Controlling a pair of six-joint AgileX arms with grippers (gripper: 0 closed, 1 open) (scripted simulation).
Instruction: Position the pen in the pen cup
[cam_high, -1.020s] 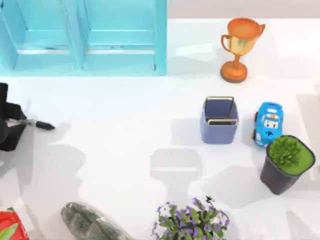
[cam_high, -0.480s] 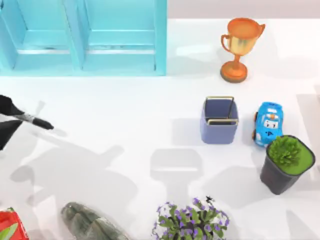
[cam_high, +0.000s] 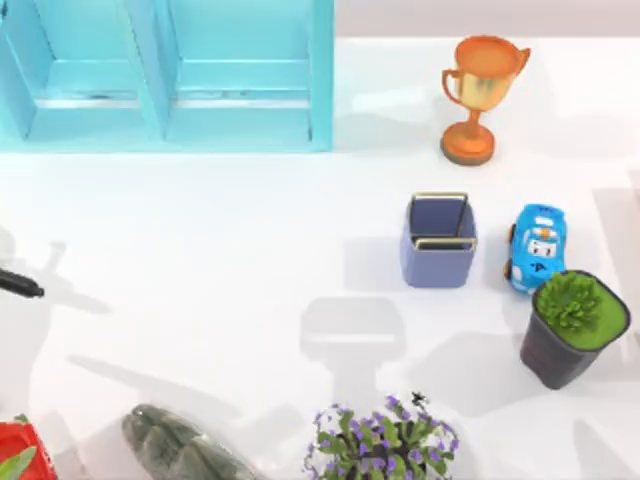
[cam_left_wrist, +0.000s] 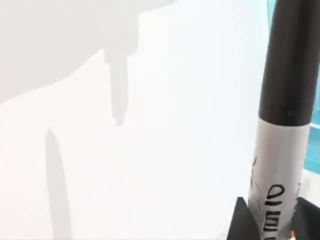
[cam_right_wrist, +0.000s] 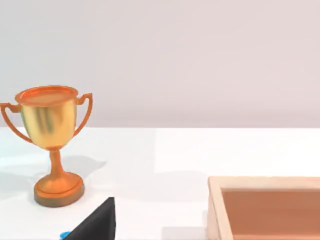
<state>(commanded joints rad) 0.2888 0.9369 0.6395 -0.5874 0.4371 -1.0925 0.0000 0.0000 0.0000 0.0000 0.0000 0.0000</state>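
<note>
Left gripper (cam_left_wrist: 267, 227) clamps the pen (cam_left_wrist: 280, 125) at the desk's left edge.
Its dark fingers (cam_left_wrist: 241, 225) pinch the pen's silvery band; from above, the black tip (cam_high: 20, 287) pokes in over the left edge. Well apart, right of centre, the cup (cam_high: 438, 243) stands open-topped, a toy car (cam_high: 537, 247) just beside it, a trophy (cam_high: 480, 95) behind, a potted plant (cam_high: 573, 328) nearer the front-right corner. Bare desk (cam_high: 230, 250) lies between pen and cup. Whether the right gripper is open or closed cannot be told.

Left tool (cam_left_wrist: 272, 222): two matte black fingers (cam_left_wrist: 239, 222) with angular, wedge-shaped tips; right tool finger (cam_right_wrist: 95, 224) likewise plain black and pointed.
</note>
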